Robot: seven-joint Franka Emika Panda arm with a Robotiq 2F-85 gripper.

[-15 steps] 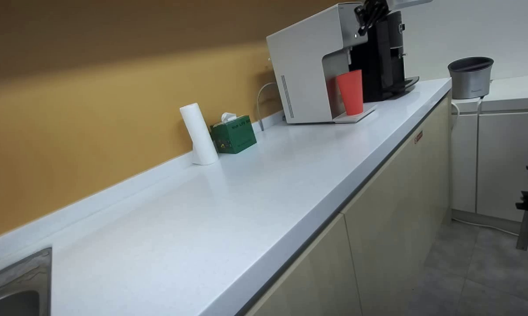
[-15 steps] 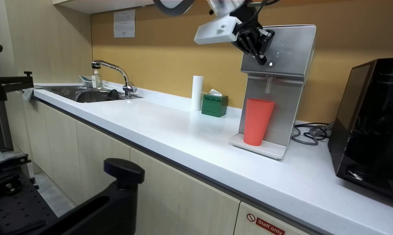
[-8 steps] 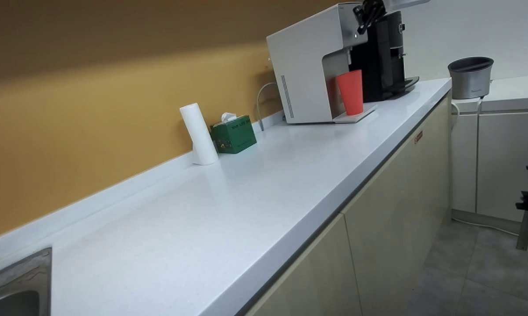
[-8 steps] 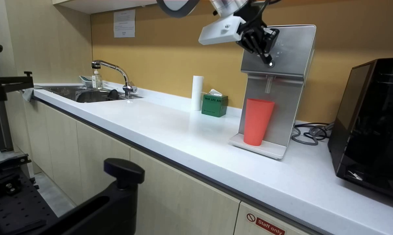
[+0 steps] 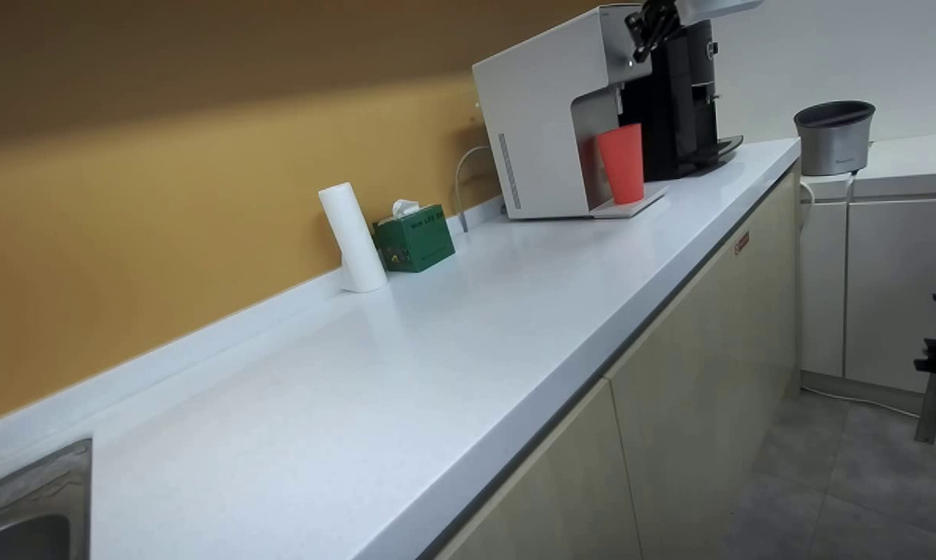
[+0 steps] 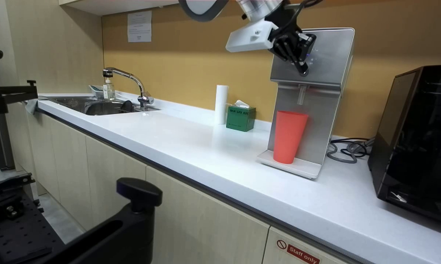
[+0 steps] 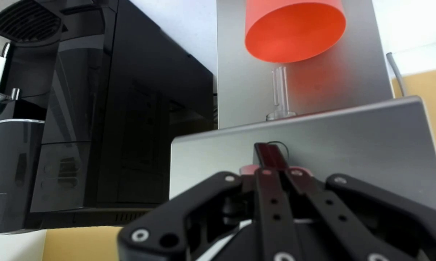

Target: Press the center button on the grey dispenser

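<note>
A closed, empty gripper (image 6: 303,69) is partly covering the center button (image 7: 283,148) of the grey dispenser (image 6: 329,51), which is standing on the white surface (image 6: 184,134) near a black coffee machine (image 6: 414,139). The pressing step is apparently taking place, though the angles are leaving contact unconfirmed; the next move is likely calling for a straight push. A red cabinet label (image 6: 303,253) is reading “Staff only”; a green tissue box (image 6: 240,119) is showing “LIFE,” its other words blurring.
</note>
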